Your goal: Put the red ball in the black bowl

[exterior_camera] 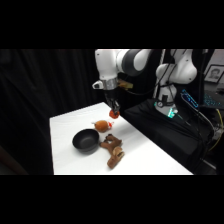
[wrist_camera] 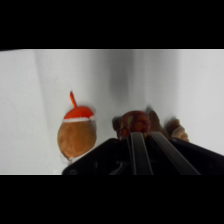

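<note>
My gripper (exterior_camera: 113,110) hangs above the table's far part, shut on the small red ball (exterior_camera: 113,114), which is clear of the surface. The glossy black bowl (exterior_camera: 86,140) sits on the table to the lower left of the gripper, with nothing in it. In the wrist view a dark red round shape, the ball (wrist_camera: 134,123), sits at the tips of the closed fingers (wrist_camera: 141,150). The bowl is out of the wrist view.
An orange-and-white object (exterior_camera: 101,125) (wrist_camera: 76,132) lies between the gripper and the bowl. A brown plush toy (exterior_camera: 113,149) (wrist_camera: 175,130) lies right of the bowl. The white table (exterior_camera: 150,160) ends at dark surroundings on every side.
</note>
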Controlling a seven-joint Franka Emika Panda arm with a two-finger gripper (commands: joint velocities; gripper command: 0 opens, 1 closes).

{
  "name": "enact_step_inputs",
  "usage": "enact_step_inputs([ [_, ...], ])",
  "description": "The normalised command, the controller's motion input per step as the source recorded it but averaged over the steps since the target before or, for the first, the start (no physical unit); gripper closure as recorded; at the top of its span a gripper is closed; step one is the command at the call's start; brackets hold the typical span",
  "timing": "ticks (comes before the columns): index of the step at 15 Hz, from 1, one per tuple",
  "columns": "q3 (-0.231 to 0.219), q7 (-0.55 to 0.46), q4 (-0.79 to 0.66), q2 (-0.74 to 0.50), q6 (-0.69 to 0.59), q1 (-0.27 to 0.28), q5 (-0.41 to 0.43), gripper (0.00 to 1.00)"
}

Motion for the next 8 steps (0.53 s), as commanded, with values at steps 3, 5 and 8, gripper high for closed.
enact_step_inputs([
  [3,-0.042,-0.14,0.52,0.23,-0.18,-0.062,0.008,0.96],
  [5,-0.03,-0.14,0.55,0.31,-0.1,-0.058,0.036,0.96],
  [8,-0.016,-0.12,0.56,0.37,-0.06,-0.053,0.035,0.96],
])
